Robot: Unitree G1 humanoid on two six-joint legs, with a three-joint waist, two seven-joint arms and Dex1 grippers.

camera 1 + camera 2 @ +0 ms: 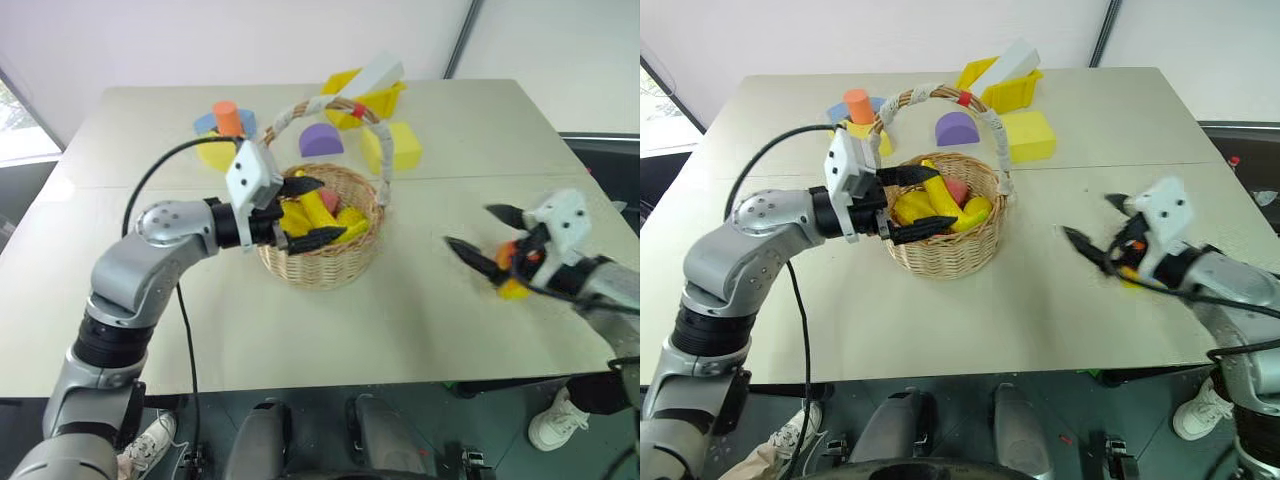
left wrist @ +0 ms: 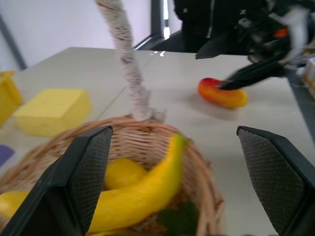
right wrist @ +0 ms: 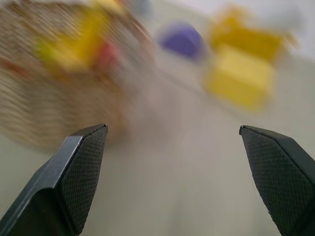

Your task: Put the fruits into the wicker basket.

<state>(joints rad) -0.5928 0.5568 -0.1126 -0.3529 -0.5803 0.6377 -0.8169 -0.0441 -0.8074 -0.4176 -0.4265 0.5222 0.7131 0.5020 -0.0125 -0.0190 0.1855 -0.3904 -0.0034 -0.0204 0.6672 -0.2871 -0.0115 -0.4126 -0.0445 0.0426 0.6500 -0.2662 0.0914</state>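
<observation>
L gripper (image 1: 908, 204) is spread wide, empty, hanging right over the wicker basket (image 1: 940, 250) w/ its tips above the near rim. Basket's got the banana (image 2: 142, 194), another yellow fruit (image 2: 120, 172) & a pink one (image 1: 956, 190) inside. R gripper (image 1: 1098, 228) also wide open, nothing held, well above the table & not over the mango (image 2: 222, 93), which is on the table (image 1: 940, 320) well to the basket's right.
</observation>
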